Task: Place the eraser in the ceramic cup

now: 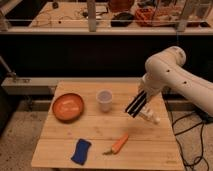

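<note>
The eraser [135, 105], a long black block with pale stripes, hangs tilted above the right side of the wooden table [100, 132]. My gripper [143, 96] is shut on its upper end, at the tip of the white arm [167, 75] that reaches in from the right. The ceramic cup [104, 100], small, pale and without a handle, stands upright near the table's back middle. The eraser's lower end is a little to the right of the cup and about level with it in the picture.
An orange bowl [68, 106] sits at the table's left. A carrot [119, 144] lies near the front middle and a blue sponge pad [81, 151] at the front left. A small white object [150, 118] lies under the eraser. A dark counter runs behind the table.
</note>
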Robot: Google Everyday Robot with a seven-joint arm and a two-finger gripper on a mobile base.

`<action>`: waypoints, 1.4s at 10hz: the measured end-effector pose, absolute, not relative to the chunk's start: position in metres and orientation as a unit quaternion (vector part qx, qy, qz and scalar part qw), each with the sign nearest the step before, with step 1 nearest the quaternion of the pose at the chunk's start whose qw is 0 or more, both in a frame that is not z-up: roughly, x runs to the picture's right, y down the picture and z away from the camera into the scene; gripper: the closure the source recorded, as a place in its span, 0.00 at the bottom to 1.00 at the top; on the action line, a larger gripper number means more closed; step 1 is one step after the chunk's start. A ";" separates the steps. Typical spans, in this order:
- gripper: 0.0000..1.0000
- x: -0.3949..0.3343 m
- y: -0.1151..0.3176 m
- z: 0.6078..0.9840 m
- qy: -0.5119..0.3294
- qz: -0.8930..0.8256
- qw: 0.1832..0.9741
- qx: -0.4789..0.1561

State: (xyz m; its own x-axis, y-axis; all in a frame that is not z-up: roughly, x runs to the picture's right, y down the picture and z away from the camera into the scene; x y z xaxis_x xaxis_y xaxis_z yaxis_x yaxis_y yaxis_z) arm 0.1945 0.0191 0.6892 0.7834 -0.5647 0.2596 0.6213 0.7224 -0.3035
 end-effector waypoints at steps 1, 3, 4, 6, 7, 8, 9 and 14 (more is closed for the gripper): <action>0.97 0.193 0.017 0.692 -0.075 -0.322 0.925 -0.186; 0.97 0.183 0.008 0.700 -0.078 -0.328 0.924 -0.179; 0.97 0.181 0.006 0.702 -0.077 -0.330 0.924 -0.177; 0.97 0.175 0.003 0.707 -0.080 -0.336 0.922 -0.173; 0.97 0.171 0.001 0.711 -0.082 -0.340 0.921 -0.170; 0.97 0.168 -0.003 0.715 -0.083 -0.342 0.921 -0.168; 0.97 0.162 -0.007 0.720 -0.086 -0.345 0.920 -0.166; 0.97 0.138 -0.021 0.743 -0.104 -0.362 0.912 -0.160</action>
